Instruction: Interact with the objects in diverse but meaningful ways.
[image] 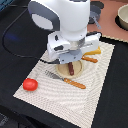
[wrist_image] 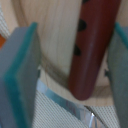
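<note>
A brown sausage stick point(image: 71, 68) lies on the round tan plate point(image: 62, 71) in the middle of the striped placemat. My gripper point(image: 70, 59) hangs low right over it. In the wrist view the sausage stick point(wrist_image: 92, 45) runs between my two fingers, and the gripper point(wrist_image: 71, 65) is open: one grey finger point(wrist_image: 22, 75) stands well apart from the stick and the other finger point(wrist_image: 120, 55) is close beside it. A red tomato point(image: 30, 84) rests at the mat's corner on the exterior view's left. A yellow bread loaf point(image: 95, 50) peeks out behind the hand.
An orange-handled fork point(image: 65, 80) lies in front of the plate. An orange-handled knife point(image: 90, 59) lies beside the plate, its blade also in the wrist view. A grey pot point(image: 122, 17) stands at the far back on the exterior view's right. A black cable loops at the left.
</note>
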Available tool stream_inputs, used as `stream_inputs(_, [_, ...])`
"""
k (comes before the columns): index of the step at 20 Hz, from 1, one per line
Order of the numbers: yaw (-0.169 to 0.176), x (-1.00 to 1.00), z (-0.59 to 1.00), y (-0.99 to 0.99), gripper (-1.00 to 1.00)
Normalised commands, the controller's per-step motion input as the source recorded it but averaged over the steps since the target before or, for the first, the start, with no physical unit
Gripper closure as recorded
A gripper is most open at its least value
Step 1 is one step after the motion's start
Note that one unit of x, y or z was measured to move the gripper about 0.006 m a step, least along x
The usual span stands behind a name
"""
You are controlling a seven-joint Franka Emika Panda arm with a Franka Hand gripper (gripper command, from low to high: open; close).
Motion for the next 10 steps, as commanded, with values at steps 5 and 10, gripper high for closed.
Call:
stream_inputs(5, [-0.046,0.42,-0.03,0.33,1.0])
stream_inputs(10, [-0.056,0.35,-0.03,0.29,1.0])
